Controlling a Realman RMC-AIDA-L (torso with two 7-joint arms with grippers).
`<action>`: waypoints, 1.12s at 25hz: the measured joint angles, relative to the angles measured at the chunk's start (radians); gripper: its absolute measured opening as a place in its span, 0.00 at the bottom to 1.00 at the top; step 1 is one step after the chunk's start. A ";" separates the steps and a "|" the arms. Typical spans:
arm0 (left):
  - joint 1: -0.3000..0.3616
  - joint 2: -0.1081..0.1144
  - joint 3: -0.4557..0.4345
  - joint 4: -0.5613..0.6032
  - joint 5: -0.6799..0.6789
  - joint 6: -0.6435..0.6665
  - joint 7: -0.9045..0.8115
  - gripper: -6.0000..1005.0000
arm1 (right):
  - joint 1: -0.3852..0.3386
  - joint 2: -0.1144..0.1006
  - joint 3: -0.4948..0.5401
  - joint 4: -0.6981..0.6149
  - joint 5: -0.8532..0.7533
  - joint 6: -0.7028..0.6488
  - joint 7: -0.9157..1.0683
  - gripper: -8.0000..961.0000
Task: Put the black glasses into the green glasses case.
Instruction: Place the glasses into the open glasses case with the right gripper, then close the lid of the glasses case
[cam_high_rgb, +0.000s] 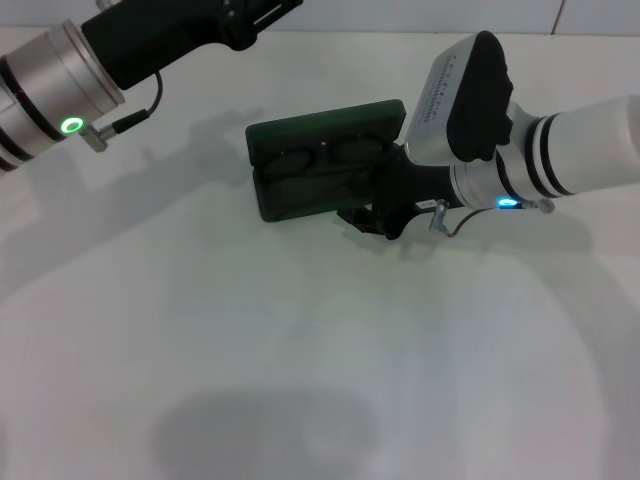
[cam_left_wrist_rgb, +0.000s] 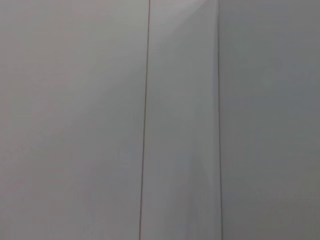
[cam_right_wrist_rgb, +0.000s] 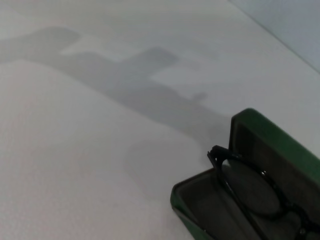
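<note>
White table (cam_high_rgb: 300, 380) | black glasses (cam_right_wrist_rgb: 250, 187) in green glasses case (cam_high_rgb: 300, 200) (open) | right hand (cam_high_rgb: 385, 212) beside

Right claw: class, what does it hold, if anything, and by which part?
Cannot be told. The right claw sits at the green glasses case, whose open inside holds the black glasses; its grip is hidden.

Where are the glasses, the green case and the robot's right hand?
black glasses (cam_right_wrist_rgb: 250, 187), right wrist view, lens.
green glasses case (cam_high_rgb: 300, 135), head view, lid's top edge.
right gripper (cam_high_rgb: 385, 205), head view, black fingers.

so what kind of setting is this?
Probably a lab test bench: a plain white table, a bare pale wall, and just the green glasses case holding the black glasses.
</note>
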 joint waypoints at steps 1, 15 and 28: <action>0.000 0.001 0.000 0.000 0.001 0.000 0.000 0.54 | -0.008 0.000 0.000 -0.011 0.000 0.007 -0.001 0.35; 0.006 0.001 0.000 0.001 0.003 0.001 0.001 0.54 | -0.077 0.000 0.005 -0.096 0.061 0.121 -0.010 0.35; 0.012 0.006 0.001 0.002 0.000 0.002 0.002 0.54 | -0.129 0.000 0.017 -0.171 0.087 0.183 -0.009 0.35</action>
